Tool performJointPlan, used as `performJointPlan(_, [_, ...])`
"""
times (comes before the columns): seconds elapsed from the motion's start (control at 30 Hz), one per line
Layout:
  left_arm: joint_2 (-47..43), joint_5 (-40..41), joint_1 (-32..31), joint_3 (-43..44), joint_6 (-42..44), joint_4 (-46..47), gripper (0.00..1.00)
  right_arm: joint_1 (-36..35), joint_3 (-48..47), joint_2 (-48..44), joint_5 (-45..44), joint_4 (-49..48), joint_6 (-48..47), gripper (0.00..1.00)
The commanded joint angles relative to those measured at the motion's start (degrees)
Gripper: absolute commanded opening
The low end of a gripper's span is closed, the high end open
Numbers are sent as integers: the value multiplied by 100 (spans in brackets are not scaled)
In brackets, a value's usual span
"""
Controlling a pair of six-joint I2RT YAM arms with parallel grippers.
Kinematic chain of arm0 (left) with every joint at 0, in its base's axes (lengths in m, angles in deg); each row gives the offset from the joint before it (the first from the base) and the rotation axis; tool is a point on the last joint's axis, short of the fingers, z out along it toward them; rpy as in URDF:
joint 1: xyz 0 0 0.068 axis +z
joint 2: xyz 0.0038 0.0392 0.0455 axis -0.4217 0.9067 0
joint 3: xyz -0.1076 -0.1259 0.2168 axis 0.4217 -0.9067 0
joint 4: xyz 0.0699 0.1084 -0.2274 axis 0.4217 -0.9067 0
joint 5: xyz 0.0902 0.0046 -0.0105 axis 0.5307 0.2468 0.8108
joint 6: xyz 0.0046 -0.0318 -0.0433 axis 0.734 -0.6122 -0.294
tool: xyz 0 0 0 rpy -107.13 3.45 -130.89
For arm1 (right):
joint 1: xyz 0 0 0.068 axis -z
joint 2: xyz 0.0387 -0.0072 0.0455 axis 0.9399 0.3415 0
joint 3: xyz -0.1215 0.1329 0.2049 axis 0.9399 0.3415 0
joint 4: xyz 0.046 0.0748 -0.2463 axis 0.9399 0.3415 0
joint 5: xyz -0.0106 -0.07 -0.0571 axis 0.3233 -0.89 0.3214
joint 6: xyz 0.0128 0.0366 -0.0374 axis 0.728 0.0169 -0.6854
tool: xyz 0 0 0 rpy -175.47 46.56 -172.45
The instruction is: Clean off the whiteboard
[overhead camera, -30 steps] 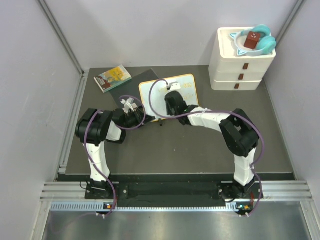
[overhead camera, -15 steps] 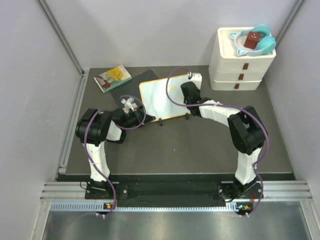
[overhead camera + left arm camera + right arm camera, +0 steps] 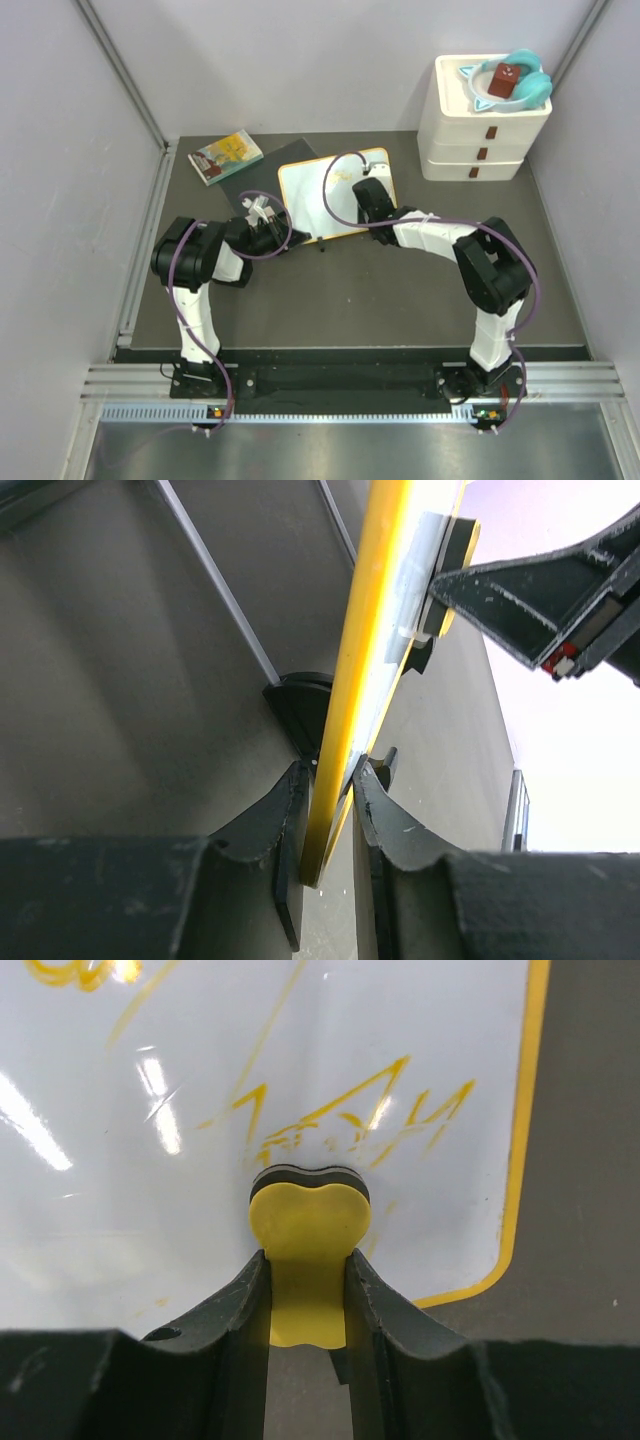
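No readable text is showing: yellow scribbles (image 3: 345,1120) on the whiteboard (image 3: 120,1210), mid-frame, are forming no letters; the book (image 3: 226,156), upper left, is appearing too small.

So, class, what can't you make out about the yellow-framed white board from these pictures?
- Top view: the right gripper hides the small yellow eraser and part of the yellow-framed whiteboard.
- Left wrist view: board edge-on, its face seen only at a steep slant.
- Right wrist view: frame edges cut off the yellow scribbles at top.

— We see pale grey walls (image 3: 330,60) on three sides, well beyond the right fingers (image 3: 235,1330).
— We also see a dark tabletop (image 3: 400,290) beneath them, and white stacked drawers (image 3: 483,135) off to their right, in the corner.
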Motion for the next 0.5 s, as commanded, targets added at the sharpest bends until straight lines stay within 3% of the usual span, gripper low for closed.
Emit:
performJointPlan(0.0, [144,750,84,-187,277,-914,0,-42,58,598,436,342,116,0])
performJointPlan(0.3, [144,750,84,-187,285,-905,0,212,-1287,924,295,913,-130,0])
performJointPlan(0.47, [153,750,84,-187,294,-914,0,423,-1297,862,339,984,-121,0])
